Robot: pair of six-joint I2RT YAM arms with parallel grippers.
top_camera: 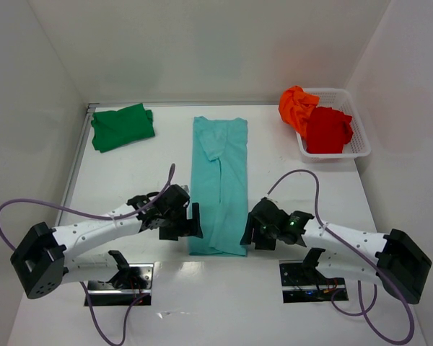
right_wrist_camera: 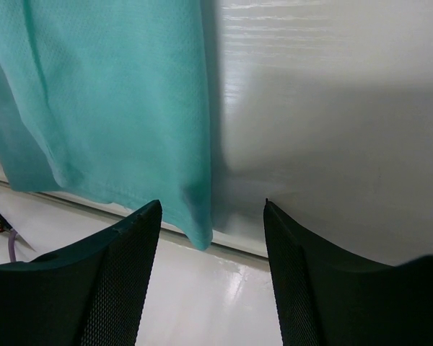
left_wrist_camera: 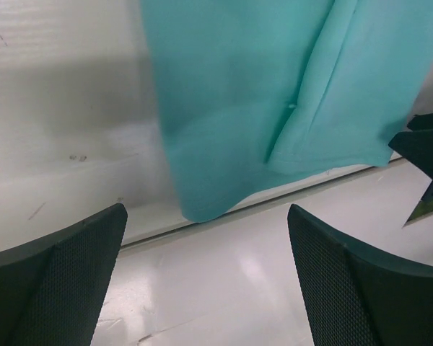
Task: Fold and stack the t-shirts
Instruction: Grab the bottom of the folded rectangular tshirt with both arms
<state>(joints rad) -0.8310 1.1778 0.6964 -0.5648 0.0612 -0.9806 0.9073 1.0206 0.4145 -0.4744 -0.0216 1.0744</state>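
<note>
The light teal t-shirt (top_camera: 220, 184) lies folded into a long strip down the middle of the table. My left gripper (top_camera: 195, 222) is open at its near left corner, and my right gripper (top_camera: 246, 235) is open at its near right corner. In the left wrist view the teal t-shirt (left_wrist_camera: 274, 94) has its near corner just ahead of my open left gripper (left_wrist_camera: 206, 210). In the right wrist view the teal t-shirt (right_wrist_camera: 108, 94) hangs its corner between the tips of my open right gripper (right_wrist_camera: 212, 205). The dark green t-shirt (top_camera: 123, 127) lies folded at the back left. The orange t-shirt (top_camera: 297, 106) and red t-shirt (top_camera: 327, 130) sit crumpled in the basket.
A white mesh basket (top_camera: 361, 137) stands at the back right against the wall. White walls close in the table on three sides. Purple cables loop beside both arms. The right gripper's dark fingers (left_wrist_camera: 427, 148) show at the right edge of the left wrist view.
</note>
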